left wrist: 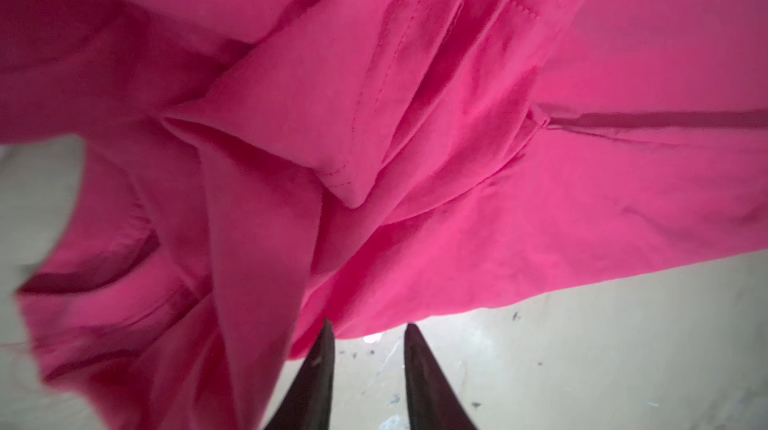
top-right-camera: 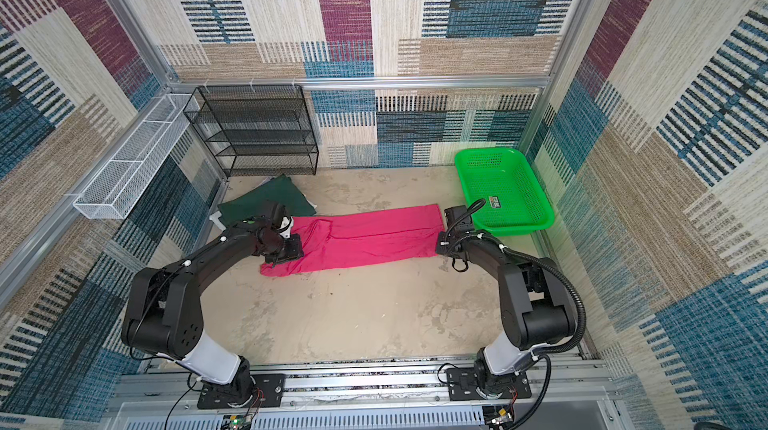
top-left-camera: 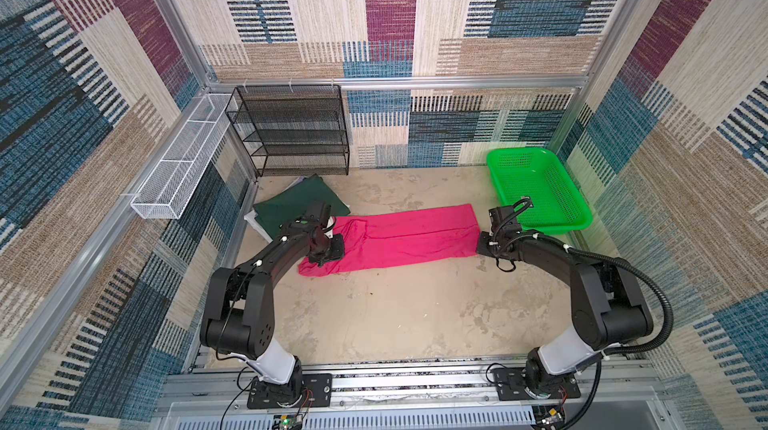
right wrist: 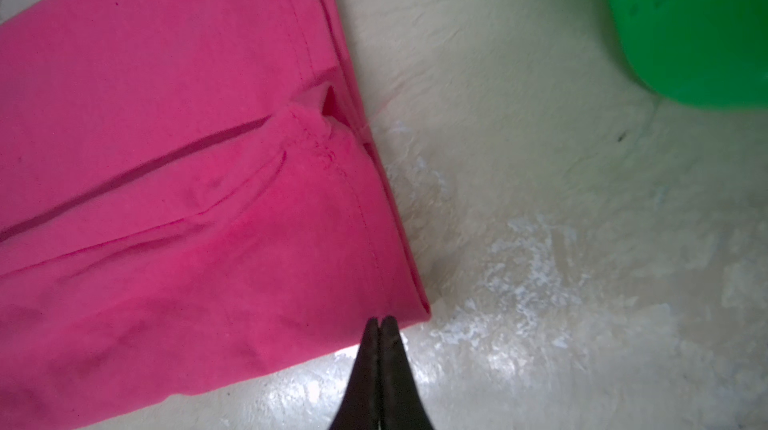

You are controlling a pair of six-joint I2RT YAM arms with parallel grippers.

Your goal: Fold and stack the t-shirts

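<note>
Magenta cloth t-shirt (top-left-camera: 407, 237), already folded into a long band, lies across the middle of the mottled beige tabletop (top-left-camera: 395, 311), stretched flat, I judge, for the crosswise fold before it joins the folded dark green t-shirt (top-left-camera: 291, 199) stacked on white t-shirts (top-left-camera: 253, 222) at the back left. Left gripper (left wrist: 368, 326) hangs at the bunched sleeve end, jaws slightly apart and empty; right gripper (right wrist: 380, 320) is pressed shut over the hem corner, no cloth visibly pinched. A small sticker (top-right-camera: 494, 201) inside the bright green perforated plastic basket (top-right-camera: 515, 229) is too small to read.
</note>
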